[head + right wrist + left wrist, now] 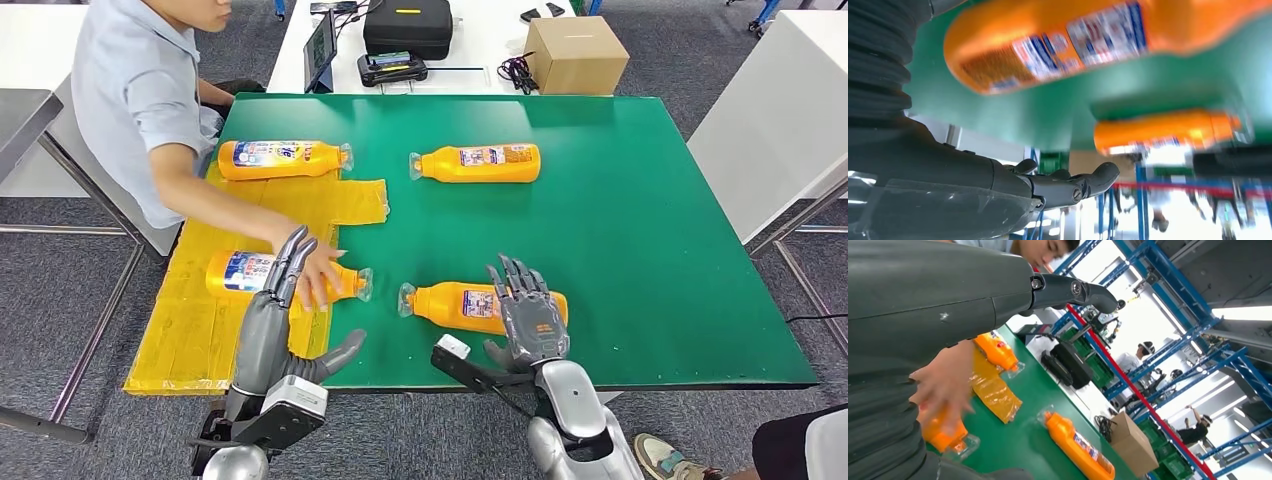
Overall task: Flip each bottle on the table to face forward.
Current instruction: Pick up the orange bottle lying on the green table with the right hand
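Four orange bottles lie on their sides on the green mat. A person's hand rests on the near left bottle, and my left hand hovers well above it, fingers straight and apart, holding nothing. In the left wrist view that bottle lies under the person's hand. My right hand is spread above the base end of the near right bottle; the right wrist view shows its fingers apart from the bottle. The far left bottle and far right bottle lie untouched.
A yellow sheet lies under the two left bottles. The person leans in from the far left. Behind the mat stand a cardboard box, a black case and a tablet. A white table flanks the right.
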Controlling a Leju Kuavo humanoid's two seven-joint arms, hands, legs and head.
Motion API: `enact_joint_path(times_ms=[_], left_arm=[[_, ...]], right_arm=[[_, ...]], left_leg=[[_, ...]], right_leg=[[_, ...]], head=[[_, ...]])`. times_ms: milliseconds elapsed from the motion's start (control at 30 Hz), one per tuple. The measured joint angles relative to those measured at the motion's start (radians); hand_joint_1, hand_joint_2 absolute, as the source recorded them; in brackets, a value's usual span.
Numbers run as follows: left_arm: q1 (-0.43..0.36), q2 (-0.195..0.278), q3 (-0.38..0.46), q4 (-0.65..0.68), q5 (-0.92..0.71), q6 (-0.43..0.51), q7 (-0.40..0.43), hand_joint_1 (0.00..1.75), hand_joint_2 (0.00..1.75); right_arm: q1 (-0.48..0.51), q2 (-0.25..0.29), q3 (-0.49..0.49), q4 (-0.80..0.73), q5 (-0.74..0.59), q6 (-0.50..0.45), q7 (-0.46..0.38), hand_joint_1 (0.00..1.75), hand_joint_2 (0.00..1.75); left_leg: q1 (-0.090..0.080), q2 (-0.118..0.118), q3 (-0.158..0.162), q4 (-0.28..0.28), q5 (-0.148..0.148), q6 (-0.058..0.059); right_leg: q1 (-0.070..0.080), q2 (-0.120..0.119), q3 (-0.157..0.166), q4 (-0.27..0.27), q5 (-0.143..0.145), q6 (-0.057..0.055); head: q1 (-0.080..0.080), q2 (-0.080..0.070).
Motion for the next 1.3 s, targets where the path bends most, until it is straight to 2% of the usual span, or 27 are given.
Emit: enact_joint_path(times_ms=[267,500,767,1000,1300], left_arm=[[-0.007,-0.001,-0.006,0.021,0.008,-0.025,0.002,0.0,1.75],[-0.017,-0.002,-0.023,0.045,0.011,-0.038,0.002,0.0,1.75],[-0.023,-0.001,-0.03,0.058,0.01,-0.04,0.002,0.0,1.75],[-0.038,0.001,-0.042,0.081,0.002,-0.047,-0.001,0.0,1.75],[-0.068,0.009,-0.072,0.125,0.012,-0.073,-0.005,0.0,1.75]], right_arm=[[-0.097,-0.048,-0.01,0.147,0.028,0.037,0.049,0.0,1.75],[-0.175,-0.051,-0.02,0.251,0.051,0.047,0.072,0.0,1.75],[-0.208,-0.05,-0.026,0.304,0.054,0.051,0.074,0.0,1.75],[-0.25,-0.058,-0.042,0.398,-0.064,0.091,0.008,0.0,1.75],[-0.338,-0.118,-0.033,0.549,-0.192,0.137,-0.058,0.0,1.75]], left_leg=[[0.0,0.0,0.0,0.0,0.0,0.0],[0.0,0.0,0.0,0.0,0.0,0.0],[0.0,0.0,0.0,0.0,0.0,0.0],[0.0,0.0,0.0,0.0,0.0,0.0],[0.0,0.0,0.005,0.0,0.0,0.0]], right_leg=[[0.0,0.0,0.0,0.0,0.0,0.0],[0.0,0.0,0.0,0.0,0.0,0.0],[0.0,0.0,0.0,0.0,0.0,0.0],[0.0,0.0,0.0,0.0,0.0,0.0],[0.0,0.0,0.004,0.0,0.0,0.0]], head=[[0.0,0.0],[0.0,0.0],[0.0,0.0],[0.0,0.0],[0.0,0.0]])
